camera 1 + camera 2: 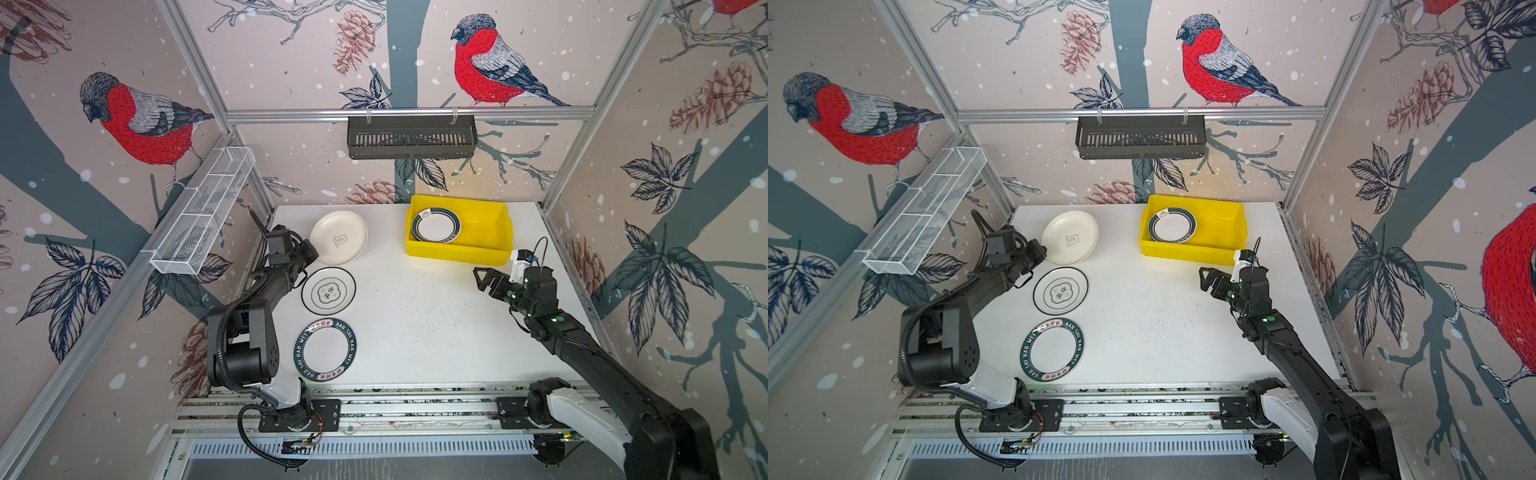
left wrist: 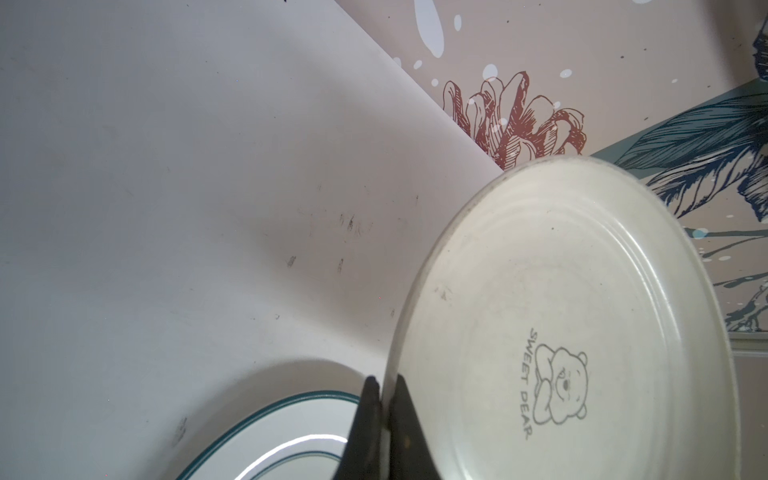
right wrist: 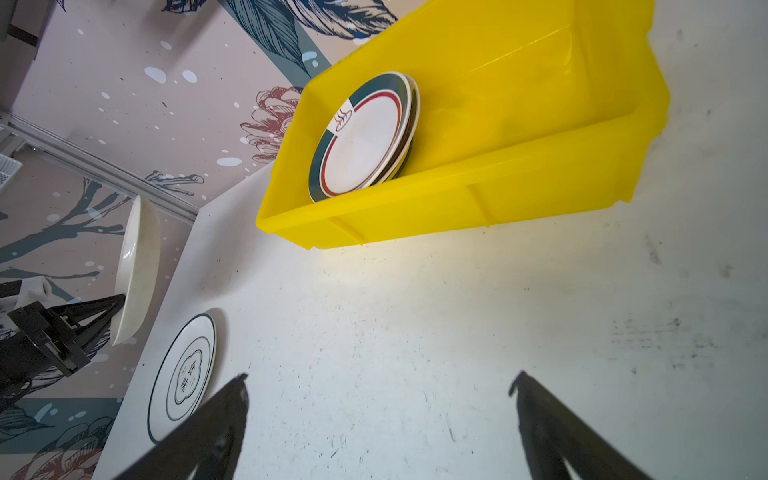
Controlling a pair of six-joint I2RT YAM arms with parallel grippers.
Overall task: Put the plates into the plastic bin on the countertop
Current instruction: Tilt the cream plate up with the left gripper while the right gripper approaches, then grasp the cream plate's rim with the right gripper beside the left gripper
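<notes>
Cream plate (image 2: pixel 561 311) marked SWEET DEAR, green-rimmed plate (image 1: pixel 325 350) seemingly HAO WEI

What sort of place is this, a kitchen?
Probably a robot test booth, not a kitchen: bird-print panels on aluminium rails, two robot arms bolted beside a white countertop, plates and a yellow bin.

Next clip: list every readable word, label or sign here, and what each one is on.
"SWEET DEAR", beside a bear drawing: on the cream plate.
"HAO SHI HAO WEI": on the dark-green rim of the front plate; its Chinese characters are too small to read.
Two Chinese characters at the centre of the ringed plate: too blurred to read.
Steaming-bowl sign, no legible words: on the top plate in the yellow bin.
</notes>
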